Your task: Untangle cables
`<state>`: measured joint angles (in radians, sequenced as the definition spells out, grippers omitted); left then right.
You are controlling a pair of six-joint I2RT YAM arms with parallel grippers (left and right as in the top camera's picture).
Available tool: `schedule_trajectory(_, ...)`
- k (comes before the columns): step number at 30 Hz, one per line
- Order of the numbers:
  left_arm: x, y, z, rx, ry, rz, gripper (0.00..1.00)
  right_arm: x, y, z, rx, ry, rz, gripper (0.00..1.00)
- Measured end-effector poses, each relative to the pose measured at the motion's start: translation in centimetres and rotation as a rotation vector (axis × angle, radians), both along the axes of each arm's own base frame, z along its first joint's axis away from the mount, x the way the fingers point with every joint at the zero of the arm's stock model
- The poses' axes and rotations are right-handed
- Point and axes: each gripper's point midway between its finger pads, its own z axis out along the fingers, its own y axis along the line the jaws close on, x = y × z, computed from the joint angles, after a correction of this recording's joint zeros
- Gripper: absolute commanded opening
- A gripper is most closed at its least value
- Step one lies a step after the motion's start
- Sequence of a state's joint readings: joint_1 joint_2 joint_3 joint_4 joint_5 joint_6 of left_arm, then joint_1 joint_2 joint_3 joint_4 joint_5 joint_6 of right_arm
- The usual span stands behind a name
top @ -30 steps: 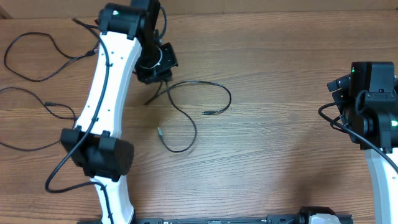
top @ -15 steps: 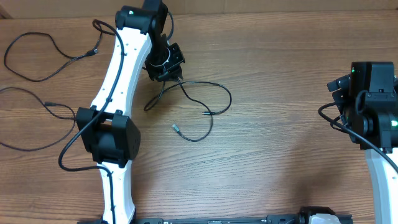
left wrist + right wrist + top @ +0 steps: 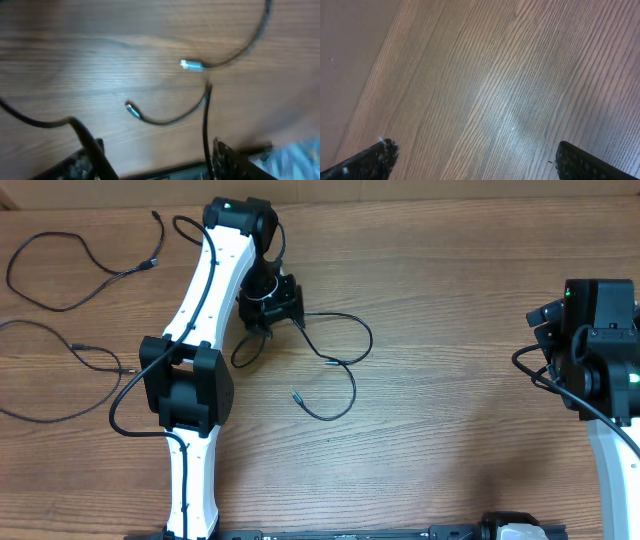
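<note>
reaching up the table (image 3: 450, 430) toward 12 o'clock, the left arm (image 3: 205, 300) holds the left gripper (image 3: 270, 302) where the strands of the middle cable (image 3: 365, 330) gather. its fingers (image 3: 91, 152) are spread apart in the wrist view. two dark strands run between them, one close beside each finger, and blur hides whether either strand touches a finger. from the gripper this cable swings out toward 3 o'clock in a wide loop and curls back to one plug (image 3: 325, 362). another strand drops toward 5 o'clock, hooks round and ends in the other plug (image 3: 295, 394). a small loop of it sits at the gripper's 7 o'clock. the two plugs lie near each other but apart.

well apart from these, on the table's 9 to 10 o'clock side, lie the other two. the second cable (image 3: 55, 309) is a loose loop near the far edge, and the third cable (image 3: 50, 418) is an open curve on its 6 o'clock side.

at the table's 3 o'clock the right gripper (image 3: 475, 162) has its fingers (image 3: 377, 157) wide apart, with only wood grain between them.
</note>
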<state>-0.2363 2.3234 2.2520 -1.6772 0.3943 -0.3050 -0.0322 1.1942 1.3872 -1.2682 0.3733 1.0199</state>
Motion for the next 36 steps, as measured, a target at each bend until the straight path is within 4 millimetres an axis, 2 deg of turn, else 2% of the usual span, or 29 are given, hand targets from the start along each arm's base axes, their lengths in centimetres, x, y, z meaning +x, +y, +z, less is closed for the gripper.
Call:
schedule_trajectory(8, -0.7, -3.5, 2.1, -0.300, -0.052, -0.180, 0.79, 0.0, 0.0, 0.0, 0.000, 0.000, 0.000, 1.00)
schedule_trajectory(12, 0.2, -3.8, 3.6, -0.395, -0.101, -0.184, 0.85, 0.0, 0.0, 0.0, 0.000, 0.000, 0.000, 1.00)
schedule_trajectory(14, 1.2, -2.8, 4.3, -0.418, -0.135, -0.160, 0.96, 0.0, 0.0, 0.0, 0.000, 0.000, -0.001, 1.00)
schedule_trajectory(17, 2.4, 0.0, 4.3, -0.402, -0.162, -0.108, 0.99, 0.0, 0.0, 0.0, 0.000, 0.000, 0.000, 1.00)
schedule_trajectory(18, 2.9, 1.9, 3.8, -0.351, -0.164, -0.081, 0.99, 0.0, 0.0, 0.0, 0.000, 0.001, 0.000, 1.00)
schedule_trajectory(19, 3.1, 3.0, 3.4, -0.315, -0.162, -0.066, 0.99, 0.0, 0.0, 0.0, 0.000, -0.001, 0.000, 1.00)
schedule_trajectory(20, 3.5, 6.8, 2.2, -0.172, -0.147, -0.005, 0.99, 0.0, 0.0, 0.0, 0.000, -0.001, -0.001, 1.00)
schedule_trajectory(22, 3.4, 9.3, 1.2, -0.060, -0.117, 0.049, 1.00, 0.0, 0.0, 0.0, 0.000, 0.000, 0.000, 1.00)
schedule_trajectory(24, 2.8, 11.0, 0.0, 0.019, -0.073, 0.086, 0.96, 0.0, 0.0, 0.0, 0.000, 0.000, 0.000, 1.00)
schedule_trajectory(27, 1.2, 12.1, -1.8, 0.086, 0.017, 0.105, 0.93, 0.0, 0.0, 0.0, 0.000, 0.000, 0.000, 1.00)
schedule_trajectory(31, 0.0, 12.0, -2.9, 0.097, 0.082, 0.118, 0.93, 0.0, 0.0, 0.0, 0.000, 0.000, 0.000, 1.00)
schedule_trajectory(34, -0.1, 11.5, -2.0, 0.068, 0.065, 0.130, 0.99, 0.0, 0.0, 0.0, 0.000, -0.001, 0.000, 1.00)
schedule_trajectory(36, -0.4, 11.3, 0.5, 0.061, 0.007, 0.148, 1.00, 0.0, 0.0, 0.0, 0.000, 0.000, 0.000, 1.00)
